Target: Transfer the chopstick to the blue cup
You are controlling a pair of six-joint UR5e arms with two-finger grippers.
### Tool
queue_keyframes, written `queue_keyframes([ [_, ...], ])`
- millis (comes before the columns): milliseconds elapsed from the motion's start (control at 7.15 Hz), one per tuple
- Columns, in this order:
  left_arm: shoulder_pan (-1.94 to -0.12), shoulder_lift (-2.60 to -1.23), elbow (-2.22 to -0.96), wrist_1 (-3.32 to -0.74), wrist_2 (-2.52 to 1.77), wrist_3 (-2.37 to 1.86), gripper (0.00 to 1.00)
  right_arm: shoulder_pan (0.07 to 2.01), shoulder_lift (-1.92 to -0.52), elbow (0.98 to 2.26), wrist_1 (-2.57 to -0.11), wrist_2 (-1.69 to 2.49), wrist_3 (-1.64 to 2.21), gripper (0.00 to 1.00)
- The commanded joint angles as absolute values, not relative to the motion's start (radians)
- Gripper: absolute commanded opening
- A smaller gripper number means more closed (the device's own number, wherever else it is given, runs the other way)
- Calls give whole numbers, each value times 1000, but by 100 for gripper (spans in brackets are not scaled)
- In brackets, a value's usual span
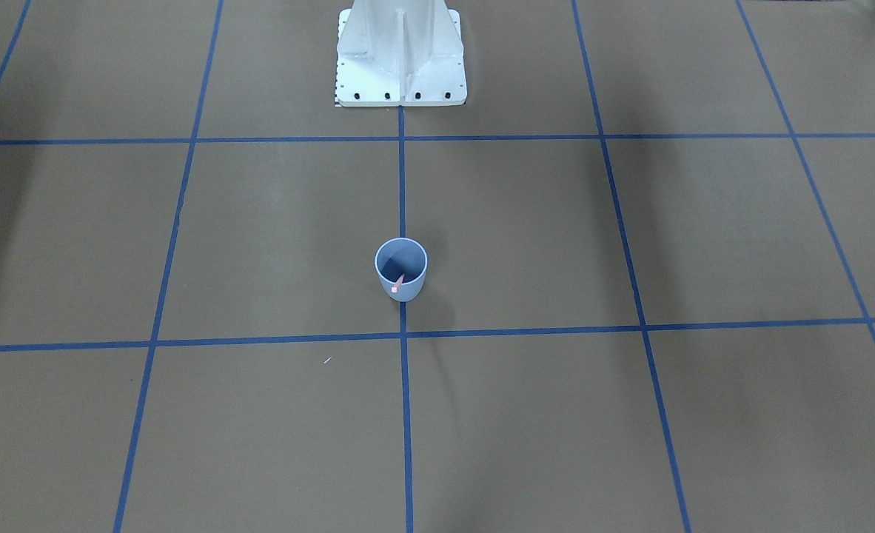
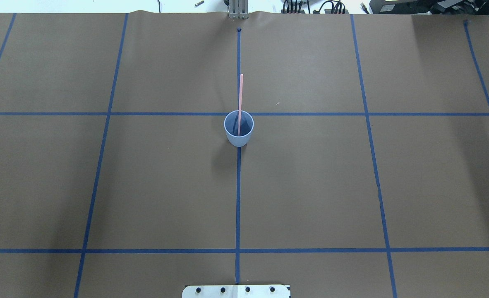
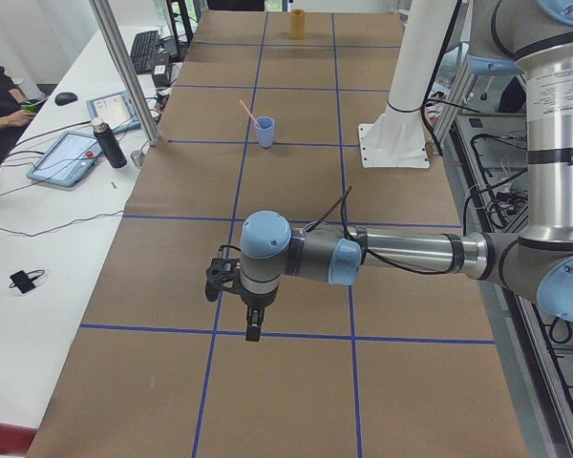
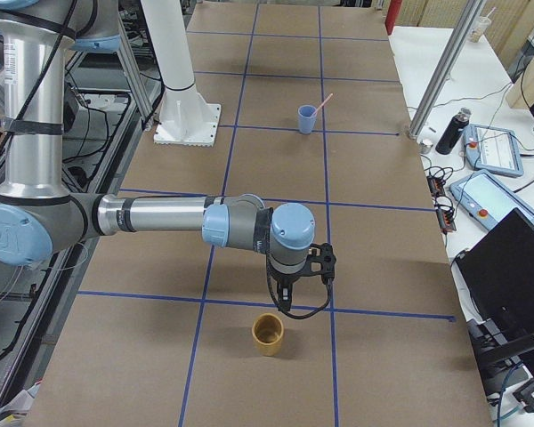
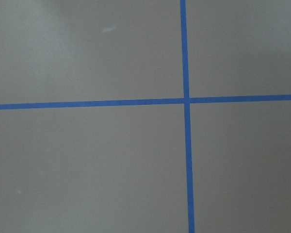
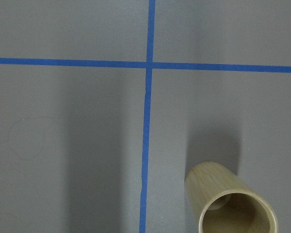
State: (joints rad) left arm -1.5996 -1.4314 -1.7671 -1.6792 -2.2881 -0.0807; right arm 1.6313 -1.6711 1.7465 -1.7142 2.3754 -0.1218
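Note:
The pale blue cup stands upright on the centre tape line of the brown table, also seen as the blue cup. One pink chopstick leans inside it, its upper end pointing away from the robot's base. My left gripper hangs over a tape crossing far from the cup, near the table's left end. My right gripper hangs near the table's right end. Both show only in the side views, so I cannot tell whether they are open or shut.
A tan wooden cup stands just below the right gripper and shows in the right wrist view as the tan cup. The robot's white base sits at the table's edge. A side bench holds tablets and a bottle.

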Motion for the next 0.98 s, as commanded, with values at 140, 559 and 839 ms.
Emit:
queue_keyframes([
  [140, -1598, -1428, -1764, -1678, -2287, -86, 98, 1634, -1669, 1753, -1720, 2376, -114, 100],
  [559, -1598, -1428, -1763, -1678, -2287, -86, 98, 1632, -1664, 1755, -1720, 2379, -114, 100],
  [839, -1598, -1416, -1761, -1678, -2289, -84, 98, 1632, -1663, 1759, -1720, 2381, -114, 100],
])
